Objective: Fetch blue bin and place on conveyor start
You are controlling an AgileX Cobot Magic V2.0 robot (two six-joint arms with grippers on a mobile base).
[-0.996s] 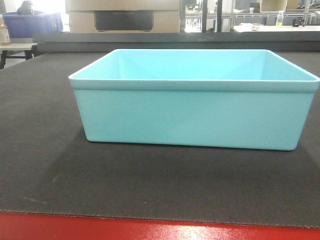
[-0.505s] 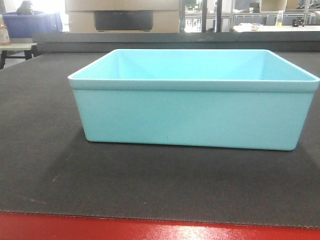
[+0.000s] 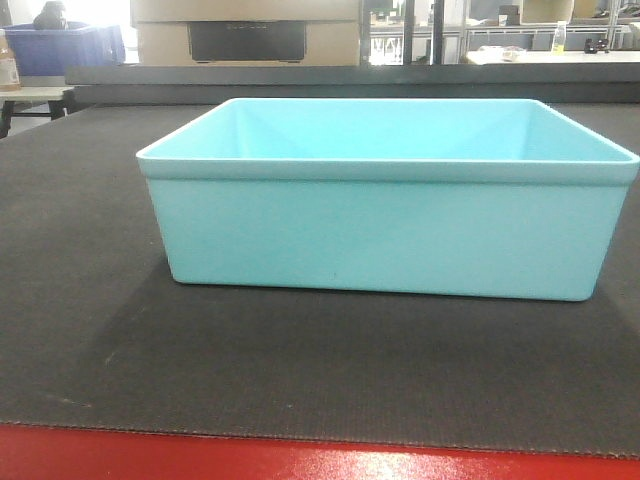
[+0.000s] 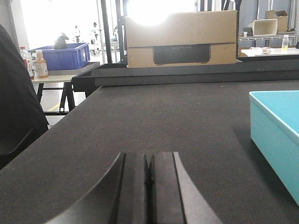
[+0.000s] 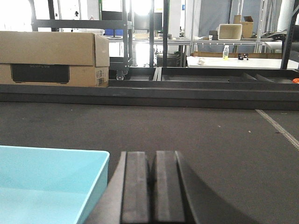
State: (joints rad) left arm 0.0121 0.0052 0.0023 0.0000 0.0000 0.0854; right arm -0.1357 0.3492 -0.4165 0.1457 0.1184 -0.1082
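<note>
The blue bin (image 3: 385, 200) sat on the conveyor start (image 3: 80, 330), with a cardboard box (image 3: 245, 30) behind it.

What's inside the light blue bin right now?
The blue bin on the conveyor belt shows only bare inner walls from the front view. Its near wall hides the floor, so anything lying flat there cannot be seen.

Open belt around one tub

The light turquoise-blue rectangular plastic tub (image 3: 385, 200) is the only obstacle on the wide dark grey woven belt (image 3: 80, 300); bare belt lies free at its 9, 6 and 3 o'clock. At 12 o'clock a dark raised rail (image 5: 149, 91) and a brown cardboard box (image 4: 180, 37) block the way.
</note>
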